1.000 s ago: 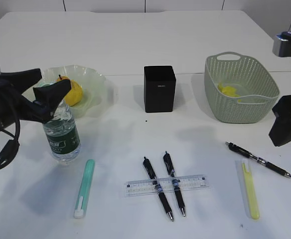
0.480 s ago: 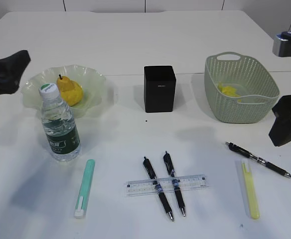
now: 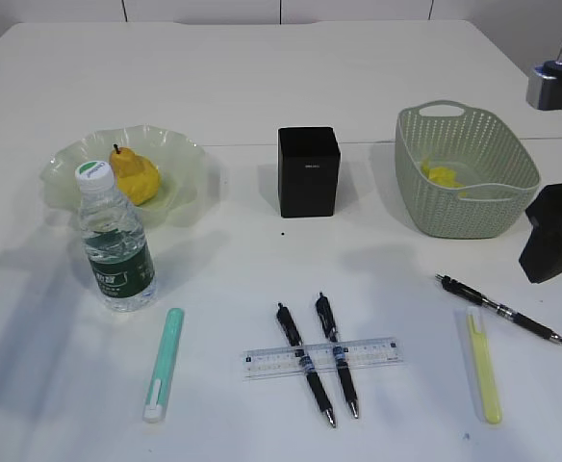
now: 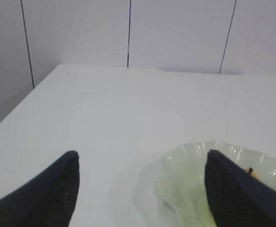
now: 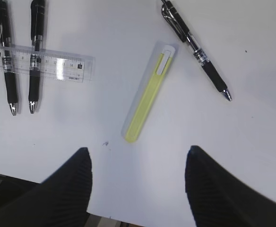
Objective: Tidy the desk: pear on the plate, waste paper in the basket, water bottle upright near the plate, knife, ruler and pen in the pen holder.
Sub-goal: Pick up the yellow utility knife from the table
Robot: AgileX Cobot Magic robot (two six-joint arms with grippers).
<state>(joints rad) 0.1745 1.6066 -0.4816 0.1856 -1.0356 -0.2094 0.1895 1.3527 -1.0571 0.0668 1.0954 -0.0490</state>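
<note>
L gripper (image 4: pixel 140 189) shows only in its wrist view: jaws spread wide, nothing between, held above the desk's (image 3: pixel 262 77) far-left part, looking level over the plate (image 4: pixel 194 165) twd the wall. R gripper (image 5: pixel 138 182) only part open and empty, pointing down over the near-right edge, just near of the yellow knife (image 5: pixel 150 97); ext view shows only a dark arm chunk at right edge, fingers cut off. Pear (image 3: pixel 135 177) sits on plate (image 3: pixel 74 159), mostly hidden behind the L finger in the wrist view. Bottle (image 3: pixel 115 241) upright just near of plate. Holder (image 3: pixel 308 171) at centre, inside not visible. Basket (image 3: pixel 466 171) far right, w/ a yellow lump inside, hard to make out. Ruler (image 3: pixel 321 357) near the front edge lies across 2 pens (image 3: pixel 306 366); 3rd pen (image 3: pixel 500 309) and yellow knife at right, green knife (image 3: pixel 163 364) at left.
</note>
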